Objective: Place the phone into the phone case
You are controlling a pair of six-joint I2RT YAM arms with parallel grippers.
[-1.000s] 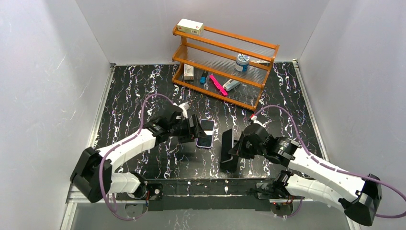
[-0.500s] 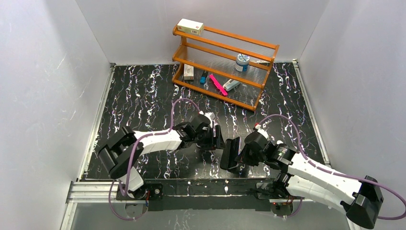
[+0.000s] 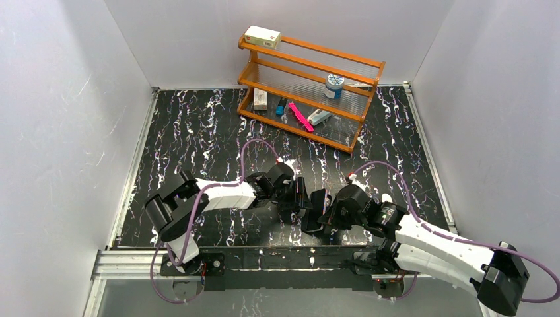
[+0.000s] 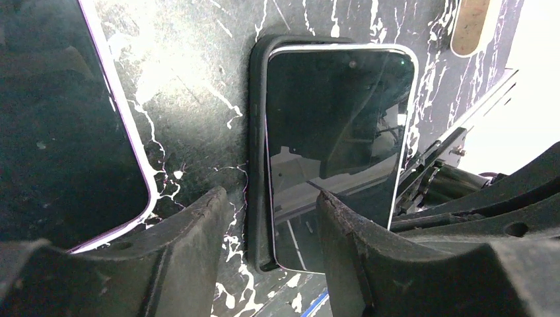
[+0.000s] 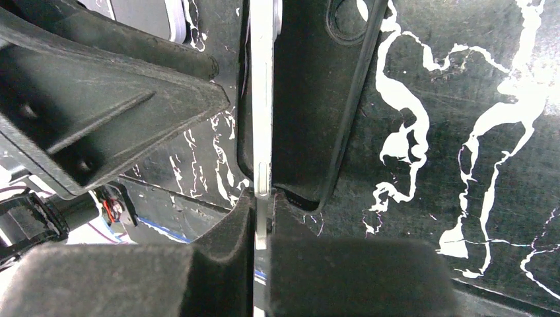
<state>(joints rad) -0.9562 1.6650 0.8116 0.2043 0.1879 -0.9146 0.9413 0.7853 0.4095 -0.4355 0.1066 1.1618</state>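
The phone, a glossy dark slab with a silver edge, lies with its left long edge inside the matte black phone case. My left gripper is open, and its fingers straddle the near left corner of case and phone. My right gripper is shut on the phone's thin edge, which is raised above the case. In the top view both grippers, left and right, meet at the dark case near the table's front.
A lavender-edged phone lies just left of the case. A wooden rack with small items and a box on top stands at the back. White walls close in both sides. The metal front rail is close in front of the case.
My left arm has swung right and forward from the lavender-edged phone to the case. My right gripper has moved a little left and lowered the phone toward the case.
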